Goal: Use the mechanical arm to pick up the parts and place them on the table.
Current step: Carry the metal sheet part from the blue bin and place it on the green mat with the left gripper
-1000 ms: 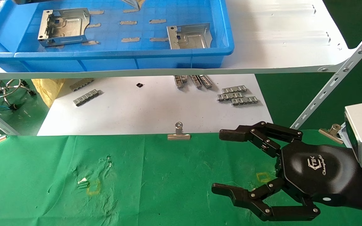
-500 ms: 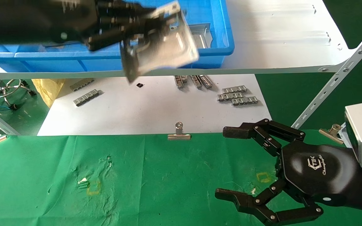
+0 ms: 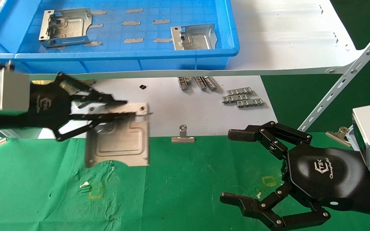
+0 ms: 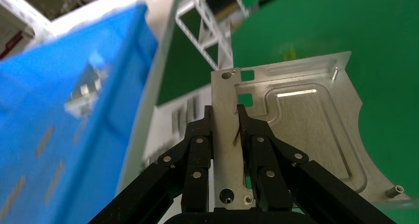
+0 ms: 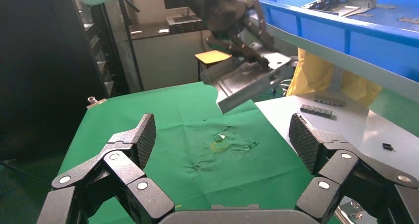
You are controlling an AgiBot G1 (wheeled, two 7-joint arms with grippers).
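Head view: left gripper (image 3: 116, 109) w/ jaws clenched on a part (image 3: 118, 138), held in the air over the green counter (image 3: 178, 183) edge; part hangs below the jaws. Two more parts (image 3: 65, 27) (image 3: 194, 37) lie in the blue bin (image 3: 124, 59), well beyond. Right gripper (image 3: 233, 166) high over counter, jaws spread wide, nothing between. Left wrist: jaws pinch the part's (image 4: 291, 130) flange from both sides. Right wrist: fingers (image 5: 133, 140) apart; left gripper (image 5: 257, 46) & part (image 5: 247, 83) far ahead.
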